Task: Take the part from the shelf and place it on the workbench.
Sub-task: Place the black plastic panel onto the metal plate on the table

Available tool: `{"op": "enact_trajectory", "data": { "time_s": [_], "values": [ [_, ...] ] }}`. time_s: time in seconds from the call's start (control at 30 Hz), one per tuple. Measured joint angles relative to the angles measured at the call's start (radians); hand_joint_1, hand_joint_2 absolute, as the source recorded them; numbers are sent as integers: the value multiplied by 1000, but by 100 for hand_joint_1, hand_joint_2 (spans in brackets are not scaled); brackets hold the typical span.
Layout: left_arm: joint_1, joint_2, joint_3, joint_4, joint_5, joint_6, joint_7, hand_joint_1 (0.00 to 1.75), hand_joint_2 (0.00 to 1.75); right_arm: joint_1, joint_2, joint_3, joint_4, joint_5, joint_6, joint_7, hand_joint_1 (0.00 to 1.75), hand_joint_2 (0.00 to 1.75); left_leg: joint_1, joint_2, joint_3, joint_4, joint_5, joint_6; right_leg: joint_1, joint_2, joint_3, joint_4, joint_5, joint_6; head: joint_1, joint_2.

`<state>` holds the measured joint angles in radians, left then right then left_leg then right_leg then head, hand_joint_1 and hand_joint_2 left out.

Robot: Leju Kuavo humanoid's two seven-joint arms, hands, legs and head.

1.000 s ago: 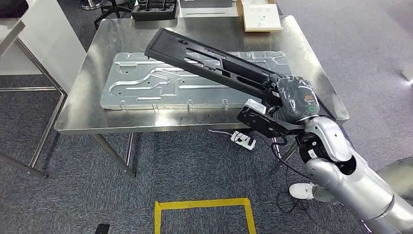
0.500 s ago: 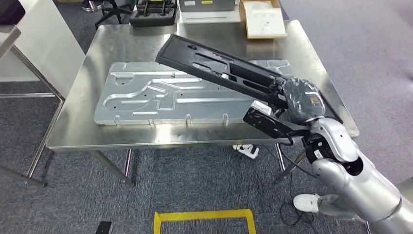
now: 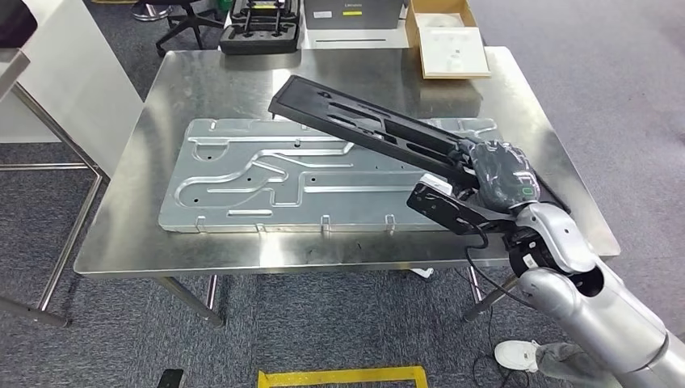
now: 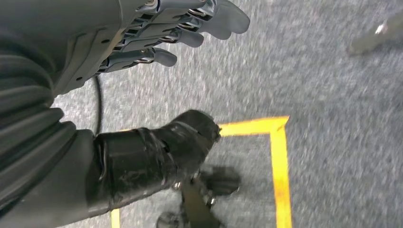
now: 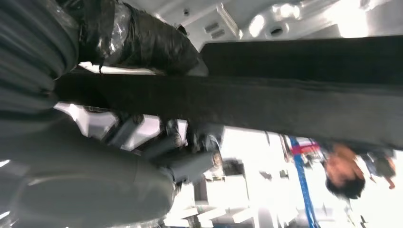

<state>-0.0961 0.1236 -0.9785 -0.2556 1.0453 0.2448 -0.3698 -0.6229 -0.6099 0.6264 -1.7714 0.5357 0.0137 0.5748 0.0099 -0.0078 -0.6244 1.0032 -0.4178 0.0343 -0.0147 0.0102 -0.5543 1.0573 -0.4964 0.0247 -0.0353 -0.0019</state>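
Black part (image 3: 367,125) sits gripped in my right hand (image 3: 499,171), slanting above the steel workbench (image 3: 202,73); my left hand (image 4: 157,35) hangs spread, holding nothing.

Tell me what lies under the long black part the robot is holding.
Under the black part, gripped by the right robot hand, lies a stamped silver metal panel on the steel workbench. The part covers the panel's far right section, so details there are hidden.

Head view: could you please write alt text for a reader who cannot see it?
The robot's right hand holds a long black part slanted above a steel workbench. A large silver metal panel lies flat on the bench beneath it.
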Motion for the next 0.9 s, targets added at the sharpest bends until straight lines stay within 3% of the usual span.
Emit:
{"op": "enact_trajectory", "data": {
  "time_s": [0.07, 0.13, 0.17, 0.2, 0.23, 0.3, 0.37, 0.47, 0.73, 0.87, 0.9],
  "values": [
    [-1, 0, 0, 0, 0, 0, 0, 0, 175, 2, -2, -2, 1, 0, 5, 0, 175, 175, -2, 0, 16, -3, -9, 11, -1, -2, -57, 105, -31, 3, 1, 0],
    [-3, 1, 0, 0, 0, 0, -1, 0, 175, 10, -4, -2, 4, 0, 14, 0, 175, 175, -5, 0, 30, -2, -25, 15, -1, -2, -144, 226, -77, 7, 1, 0],
    [-3, 2, 0, 0, 0, 0, -2, 0, 175, 17, -4, -1, 7, -3, 23, 0, 175, 175, -6, -1, 40, -2, -34, 16, -2, -2, -173, 253, -87, 8, 1, 0],
    [-2, 2, 0, 0, 0, 0, -4, 0, 175, 22, -5, -1, 10, -8, 37, 2, 175, 175, -7, -2, 53, -1, -43, 16, -2, -2, -186, 246, -77, 7, 1, 0],
    [-1, 2, 0, 0, 2, 0, -5, 0, 175, 24, -6, -1, 13, -15, 55, 4, 175, 175, -8, -4, 67, 0, -53, 15, -2, -2, -176, 197, -41, 6, 2, 0],
    [-1, 2, 0, 0, 4, 1, -8, 0, 175, 26, -10, 0, 18, -33, 93, 12, 175, 175, -8, -6, 90, 2, -73, 11, -1, -2, -136, 63, 62, -1, 2, 0],
    [-4, 2, 0, 0, 4, 1, -9, 0, 175, 26, -13, 4, 27, -42, 125, 22, 175, 175, -9, -9, 97, 4, -88, 1, 6, -2, -117, -15, 110, -11, 1, 0],
    [-6, 2, 1, 0, 2, -1, -10, 0, 175, 34, -22, 15, 45, -47, 161, 37, 175, 175, -8, -10, 95, 5, -99, -10, 12, 1, -117, -23, 113, -23, 0, 0],
    [-3, 3, 7, 0, 13, -42, -51, 0, 175, 62, -68, 35, 130, 46, 235, 84, 175, 175, -8, -10, 103, -13, -98, -9, 12, 3, -120, -25, 103, -36, -1, 0],
    [-4, 3, 7, 0, -2, -59, -57, 0, 175, 78, -78, 37, 173, 80, 261, 85, 0, 0, -8, -10, 108, -23, -101, -9, 13, 4, -120, -25, 103, -39, -1, 0],
    [-4, 2, 7, 0, -5, -60, -57, 0, 175, 80, -79, 37, 182, 85, 265, 85, 0, 0, -8, -10, 107, -24, -101, -10, 13, 4, -119, -25, 103, -40, -1, 0]
  ]
}}
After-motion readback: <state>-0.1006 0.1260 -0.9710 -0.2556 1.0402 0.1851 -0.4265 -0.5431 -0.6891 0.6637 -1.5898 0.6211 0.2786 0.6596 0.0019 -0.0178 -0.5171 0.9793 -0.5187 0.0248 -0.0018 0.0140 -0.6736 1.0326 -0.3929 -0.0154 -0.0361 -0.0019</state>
